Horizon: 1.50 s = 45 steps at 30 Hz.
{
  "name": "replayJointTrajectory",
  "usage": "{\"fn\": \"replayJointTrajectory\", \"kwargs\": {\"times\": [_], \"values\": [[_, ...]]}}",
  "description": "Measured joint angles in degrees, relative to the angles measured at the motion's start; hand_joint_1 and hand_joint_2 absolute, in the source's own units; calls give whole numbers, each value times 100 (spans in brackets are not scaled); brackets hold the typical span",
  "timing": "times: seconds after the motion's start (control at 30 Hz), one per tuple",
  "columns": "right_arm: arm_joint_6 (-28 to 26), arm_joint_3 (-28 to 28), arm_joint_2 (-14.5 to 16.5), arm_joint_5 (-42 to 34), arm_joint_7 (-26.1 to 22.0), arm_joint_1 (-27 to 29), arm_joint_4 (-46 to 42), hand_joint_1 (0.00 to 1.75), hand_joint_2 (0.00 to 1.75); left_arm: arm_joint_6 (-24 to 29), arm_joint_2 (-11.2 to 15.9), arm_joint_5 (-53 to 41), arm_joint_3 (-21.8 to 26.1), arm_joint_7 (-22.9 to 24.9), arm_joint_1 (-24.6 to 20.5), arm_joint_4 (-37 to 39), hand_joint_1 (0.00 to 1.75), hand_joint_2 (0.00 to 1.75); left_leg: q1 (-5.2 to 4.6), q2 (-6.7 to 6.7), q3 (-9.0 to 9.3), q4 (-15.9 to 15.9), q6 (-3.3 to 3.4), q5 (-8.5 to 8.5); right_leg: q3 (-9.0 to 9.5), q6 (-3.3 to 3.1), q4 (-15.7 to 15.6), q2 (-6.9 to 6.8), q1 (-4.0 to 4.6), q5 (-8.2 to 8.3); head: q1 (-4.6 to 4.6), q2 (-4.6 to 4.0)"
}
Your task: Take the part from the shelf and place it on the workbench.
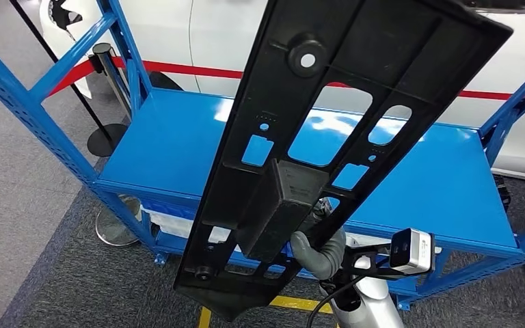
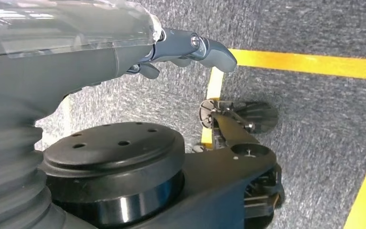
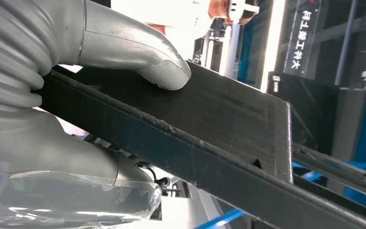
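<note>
A long black plastic part (image 1: 355,89) with several cut-out windows stands tilted in front of the head camera, its lower end near the floor line. My right hand (image 1: 318,249) grips it from below, near a boxy block (image 1: 280,205) on its face. In the right wrist view my thumb (image 3: 164,71) presses on the part's flat face (image 3: 228,124) and the palm sits under its edge. My left hand (image 2: 171,47) hangs over the grey carpet, fingers loosely extended with nothing in them.
Behind the part lies a blue shelf surface (image 1: 178,143) framed by blue uprights (image 1: 34,116). Black stanchions (image 1: 109,75) with a red belt and a white car (image 1: 205,34) stand beyond it. Yellow lines (image 1: 294,304) mark the carpet.
</note>
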Motion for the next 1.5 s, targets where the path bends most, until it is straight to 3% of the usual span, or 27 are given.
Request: {"fn": "replayJointTrajectory", "kwargs": {"times": [0.07, 0.1, 0.17, 0.23, 0.27, 0.3, 0.33, 0.4, 0.47, 0.5, 0.57, 0.63, 0.73, 0.77, 0.83, 0.9, 0.97, 1.0, 1.07, 1.13, 1.17, 1.23, 1.27, 1.3, 1.37, 1.43, 1.5], "values": [[-12, 16, -2, -3, -10, -6, -1, 175, 175, 1, 1, -1, 0, 2, 2, 0, 0, 175, 0, 20, -21, 11, -70, 20, -54, -69, -33, 43, -19, 68, 1, 0], [-21, 27, -3, -3, -10, -13, -1, 175, 175, 1, 2, -2, 0, 5, 1, 0, 0, 175, 3, 13, -64, 77, -103, -59, -87, -112, -49, 60, -34, 108, -3, 0], [-50, 58, -3, -3, -5, -25, -1, 175, 175, 1, 4, -1, 0, 22, 1, 0, 0, 175, 16, -18, -237, 499, -157, -445, -170, -186, -72, 87, -56, 202, -12, 0], [-79, 83, -3, -6, 14, -30, 1, 175, 175, 2, 4, 1, 0, 42, 1, 0, 0, 175, 25, -31, -478, 1229, -192, -899, -290, -213, -63, 132, -48, 288, -20, 0], [-93, 89, -3, -7, 30, -30, 1, 175, 175, 3, 4, 3, 0, 47, 0, 0, 0, 175, 29, -31, -535, 1505, -203, -1005, -356, -209, -54, 162, -44, 335, -20, 0], [-110, 91, -4, -8, 48, -31, 2, 175, 175, 3, 4, 4, 0, 49, 0, 0, 0, 175, 32, -34, -491, 1576, -204, -984, -422, -199, -43, 194, -41, 379, -20, 0], [-136, 92, -4, -8, 65, -33, 2, 175, 175, 3, 4, 6, 0, 47, -1, 0, 0, 175, 34, -40, -337, 1426, -197, -865, -485, -185, -27, 231, -41, 421, -20, 0], [-218, 94, -5, 10, 85, -49, 2, 175, 175, 3, 7, 9, 0, 40, -9, 0, 0, 175, 38, -155, 200, 643, -148, -610, -590, -147, 10, 306, -39, 491, -20, 0], [-358, 99, -5, 57, 87, -76, 2, 175, 175, 1, 11, 14, 0, 32, -14, 0, 0, 175, 32, -308, 571, 38, -105, -530, -653, -87, 30, 375, -37, 561, -18, 0], [-440, 102, -7, 89, 87, -87, 2, 175, 175, 0, 13, 16, 0, 28, -15, 0, 0, 175, 23, -346, 617, -74, -86, -543, -671, -49, 26, 407, -39, 602, -17, 1], [-599, 106, -19, 152, 90, -96, 2, 175, 175, -2, 9, 20, 0, 23, -13, 0, 0, 175, 23, -278, 579, -109, -33, -470, -695, 32, 5, 474, -45, 677, -16, 1], [-724, 104, -44, 186, 96, -96, 1, 175, 175, -2, 5, 15, -1, 21, -20, 0, 0, 175, 45, -170, 521, -147, 61, -362, -791, 84, 152, 420, -47, 501, -4, 0], [-878, 100, -68, 235, 130, -89, -2, 175, 175, -1, 6, -7, -2, 31, -5, 0, 0, 175, 41, 3, 351, -155, 137, -212, -1110, 140, 1105, 212, -71, -260, 22, 0], [-937, 96, -74, 268, 155, -78, -5, 175, 175, 0, 6, -12, -2, 38, 2, 0, 0, 175, 36, 58, 290, -148, 132, -173, -1176, 162, 1418, 186, -77, -396, 22, 0], [-1082, 83, -86, 370, 201, -42, -12, 175, 175, 11, 6, -17, -2, 50, 5, 0, 0, 175, 34, 170, 175, -126, 113, -108, -1038, 187, 1518, 145, -84, -324, 22, 0], [-1237, 61, -90, 493, 222, -2, -30, 175, 175, 35, 5, -16, -2, 53, 0, 0, 0, 175, 31, 262, 89, -87, 81, -65, -489, 168, 821, 20, -80, -68, 21, 0], [-1366, 32, -90, 591, 224, 24, -62, 175, 175, 57, 3, -14, -3, 53, -4, 0, 0, 175, 12, 336, 38, -44, 34, -32, -28, 101, 122, -129, -38, 25, 19, 0], [-1424, 10, -89, 636, 223, 36, -78, 175, 175, 68, 3, -13, -4, 53, -6, 0, 0, 175, 4, 369, 28, -33, 3, -9, 54, 62, -39, -161, -16, 17, 26, 0], [-1535, -44, -88, 726, 222, 73, -94, 175, 175, 87, 3, -25, -6, 55, -9, 0, 0, 175, -3, 429, 16, -38, -71, 39, 9, -19, -82, -94, -11, 72, 37, 0], [-1635, -91, -84, 826, 222, 113, -100, 175, 175, 98, 7, -48, -10, 53, -12, 0, 0, 175, 3, 306, -50, 79, -148, -109, -64, -105, -119, -26, -43, 166, 39, 0], [-1683, -103, -80, 881, 222, 133, -104, 175, 175, 100, 10, -60, -12, 52, -8, 0, 0, 175, 7, 190, -126, 291, -176, -322, -117, -146, -134, 9, -58, 226, 38, 0], [-1770, -111, -72, 987, 221, 181, -116, 175, 175, 96, 17, -79, -19, 51, 3, 0, 0, 175, 16, 8, -336, 992, -195, -845, -255, -189, -129, 94, -50, 334, 33, 0], [-1819, -117, -70, 1045, 216, 222, -124, 175, 175, 90, 21, -93, -25, 51, 8, 0, 0, 175, 17, -22, -419, 1346, -193, -1028, -328, -192, -123, 144, -44, 388, 33, 0], [-1872, -126, -70, 1104, 210, 273, -134, 175, 175, 82, 25, -110, -34, 51, 8, 0, 0, 175, 18, -32, -431, 1545, -188, -1081, -400, -188, -113, 195, -40, 440, 33, 0], [-1991, -152, -70, 1227, 191, 381, -162, 175, 175, 63, 33, -158, -66, 51, 4, 0, 0, 175, 19, -51, -155, 1320, -165, -869, -542, -163, -83, 299, -38, 537, 34, 0], [-2076, -173, -69, 1304, 169, 458, -212, 175, 175, 52, 46, -198, -110, 50, -4, 0, 0, 175, 23, -199, 413, 477, -116, -629, -669, -121, -40, 407, -36, 627, 33, 0], [-2122, -185, -67, 1346, 150, 510, -269, 175, 175, 44, 56, -231, -145, 44, -7, 0, 0, 175, 19, -349, 741, -76, -77, -588, -741, -59, -21, 496, -37, 717, 34, 1]]}}
